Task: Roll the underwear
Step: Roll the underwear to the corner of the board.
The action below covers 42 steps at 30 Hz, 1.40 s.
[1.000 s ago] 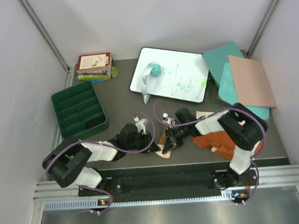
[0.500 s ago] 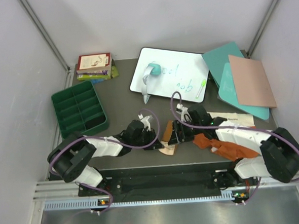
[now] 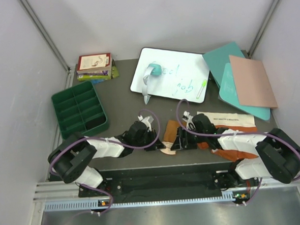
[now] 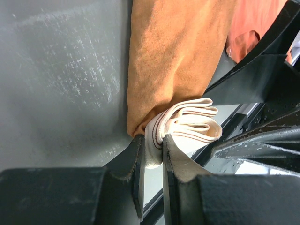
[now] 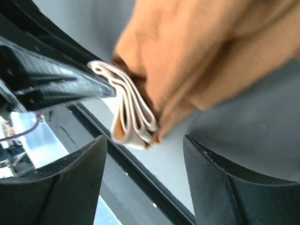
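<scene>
Right arm (image 3: pixel 239 138) lowered; left gripper (image 4: pixel 152 146) pinches underwear (image 4: pixel 173 61).

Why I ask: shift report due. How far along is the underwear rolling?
Done: no finished roll shows. In hand: the mustard-tan cloth brief is folded narrow. The left gripper pinches its layered cream waistband, and the right gripper is open around that end. Left: the rust-orange cloth brief lies unrolled beside it.
</scene>
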### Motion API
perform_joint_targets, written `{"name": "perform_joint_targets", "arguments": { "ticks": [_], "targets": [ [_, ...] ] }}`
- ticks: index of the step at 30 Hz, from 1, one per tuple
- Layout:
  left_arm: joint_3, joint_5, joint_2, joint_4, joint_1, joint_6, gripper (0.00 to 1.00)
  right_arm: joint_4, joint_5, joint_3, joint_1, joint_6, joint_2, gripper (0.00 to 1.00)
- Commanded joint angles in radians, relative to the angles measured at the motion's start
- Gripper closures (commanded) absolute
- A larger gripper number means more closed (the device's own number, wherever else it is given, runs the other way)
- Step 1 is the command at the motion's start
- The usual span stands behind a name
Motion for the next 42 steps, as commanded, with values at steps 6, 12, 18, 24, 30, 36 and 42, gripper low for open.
{"name": "perform_joint_targets", "arguments": {
  "ticks": [6, 12, 18, 24, 30, 36, 42],
  "targets": [
    [-0.008, -0.092, 0.045, -0.005, -0.033, -0.079, 0.93, 0.171, -0.009, -0.045, -0.007, 0.023, 0.126, 0.42],
    [-0.009, -0.106, 0.039, 0.064, -0.05, -0.105, 0.81, 0.119, 0.043, -0.022, -0.009, 0.019, 0.2, 0.8],
    [-0.037, -0.175, -0.07, -0.014, -0.052, -0.059, 0.47, 0.004, 0.094, 0.015, -0.024, -0.012, 0.209, 1.0],
    [-0.087, -0.19, -0.143, 0.008, -0.049, -0.009, 0.38, 0.003, -0.119, 0.047, -0.062, -0.09, 0.281, 1.0],
    [-0.12, -0.165, -0.116, 0.136, -0.049, -0.009, 0.38, 0.028, -0.219, 0.067, -0.061, -0.105, 0.359, 1.0],
    [-0.152, -0.159, -0.068, 0.237, -0.05, -0.01, 0.41, 0.04, -0.284, 0.081, -0.061, -0.122, 0.396, 1.0],
    [-0.155, -0.141, 0.008, 0.312, -0.05, -0.015, 0.58, 0.023, -0.285, 0.091, -0.061, -0.127, 0.398, 1.0]
  ]
}}
